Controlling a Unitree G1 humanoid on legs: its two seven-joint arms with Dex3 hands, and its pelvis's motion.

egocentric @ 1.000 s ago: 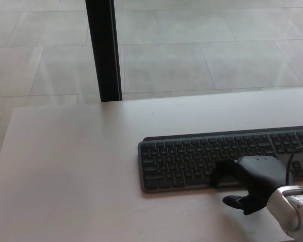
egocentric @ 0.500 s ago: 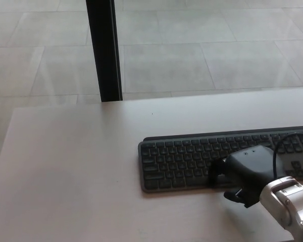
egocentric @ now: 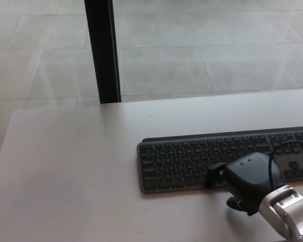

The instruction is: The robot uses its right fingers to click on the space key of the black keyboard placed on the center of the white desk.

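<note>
Setting: a white desk [egocentric: 76,171] fills the near half of the head view; beyond its far edge lies a floor of large pale tiles [egocentric: 202,60].
Keyboard: a black keyboard [egocentric: 187,159] lies flat on the desk, right of centre. It runs from mid-picture out past the right edge, its long side roughly parallel to the desk's far edge. The keys are dark grey with small, faint legends that cannot be read.
Right hand: the robot's black right hand [egocentric: 247,179] comes in from the lower right corner on a silver wrist [egocentric: 288,212]. Its rounded back faces the camera and covers the near rows of keys right of the keyboard's middle.
Fingers: one fingertip [egocentric: 212,176] reaches left from under the hand and rests on the nearest row of keys, about where the space key sits. Another dark digit [egocentric: 235,203] shows below the hand, over bare desk just near of the keyboard. The fingers are curled downward and hold nothing; whether the key is actually pushed down cannot be told.
Cable: a thin black cable [egocentric: 288,148] loops from the wrist up over the right-hand keys.
Left hand: not in the picture.
Post: a black upright post [egocentric: 103,50] stands just beyond the desk's far edge, left of centre, rising out of the top of the picture.
</note>
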